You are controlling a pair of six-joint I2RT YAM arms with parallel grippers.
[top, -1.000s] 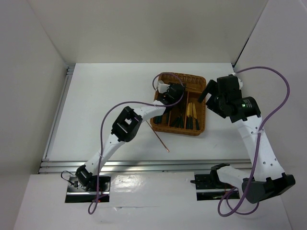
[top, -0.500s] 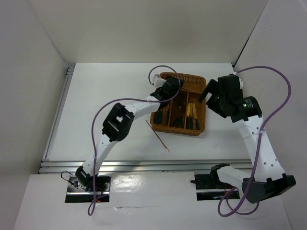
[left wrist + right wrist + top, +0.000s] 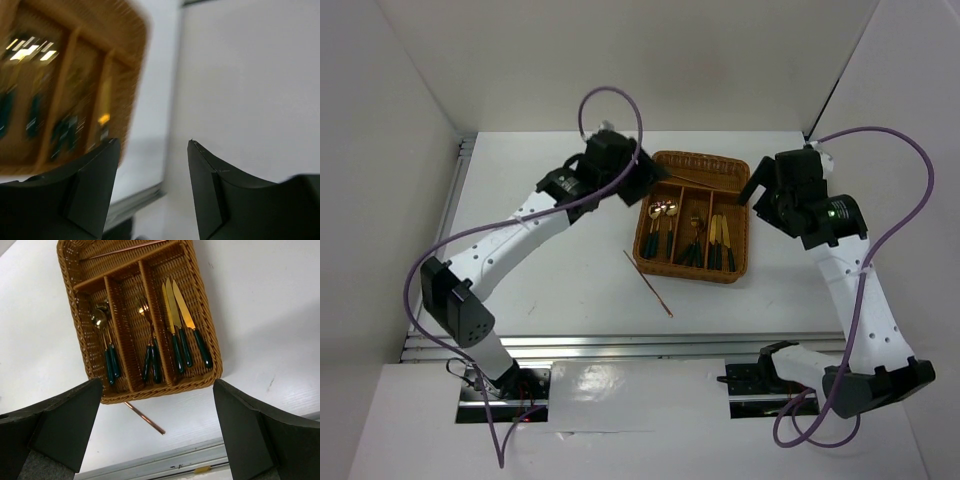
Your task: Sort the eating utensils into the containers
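The wicker tray point(image 3: 740, 268) lies right of centre; it also shows in the right wrist view point(image 3: 160, 390). Its left compartment holds spoons point(image 3: 663, 222), the middle one forks point(image 3: 693, 240), the right one knives point(image 3: 722, 238). They also show in the right wrist view: spoons point(image 3: 102, 335), forks point(image 3: 150, 352), knives point(image 3: 182, 335). One chopstick point(image 3: 705, 184) lies in the far cross compartment. Another chopstick point(image 3: 648, 283) lies on the table before the tray, also in the right wrist view point(image 3: 145, 418). My left gripper point(image 3: 638, 185) is open and empty at the tray's far left corner; its wrist view point(image 3: 154, 142) is blurred. My right gripper point(image 3: 753, 186) is open and empty beside the tray's right edge point(image 3: 157, 382).
White walls enclose the white table on three sides. A metal rail point(image 3: 620, 345) runs along the near edge and another rail point(image 3: 445, 230) along the left. The left arm's purple cable point(image 3: 610, 95) arcs above the table's back.
My left arm has swung up and left, off the tray's left compartment, uncovering the spoons there. The right arm has hardly moved.
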